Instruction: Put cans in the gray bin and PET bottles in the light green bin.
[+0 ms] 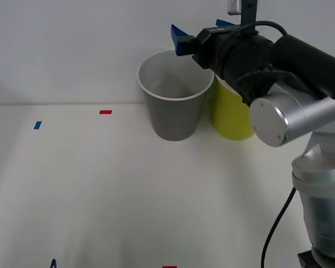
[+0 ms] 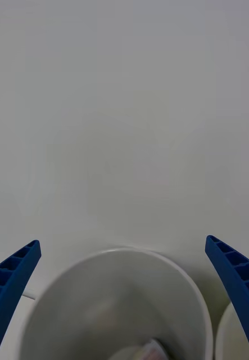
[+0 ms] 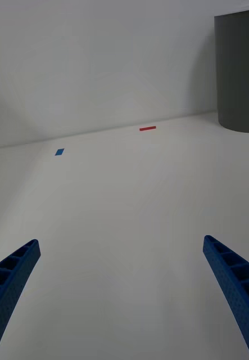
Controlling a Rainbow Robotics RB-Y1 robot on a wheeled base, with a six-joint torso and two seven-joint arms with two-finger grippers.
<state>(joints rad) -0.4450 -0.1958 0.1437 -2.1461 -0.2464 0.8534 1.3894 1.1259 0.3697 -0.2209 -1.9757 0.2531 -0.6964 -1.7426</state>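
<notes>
Pretty bare setup from where I'm driving this. I see a plain white wall (image 1: 72, 44) behind a white table (image 1: 100, 190), and the two meet in a soft line straight across. There's a small red tape mark (image 1: 105, 111) and a blue tape mark (image 1: 37, 125) stuck near the far edge, plus another red mark (image 1: 169, 267) at the near edge. Lighting is even and soft, with faint shadows on the wall.

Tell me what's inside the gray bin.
The right gripper, open, hangs over the gray bin. Its wrist view shows a pale object at the bottom of the bin, cut off at the picture's edge, so I cannot say it is the can. From the front, the bin's wall hides its bottom.
</notes>
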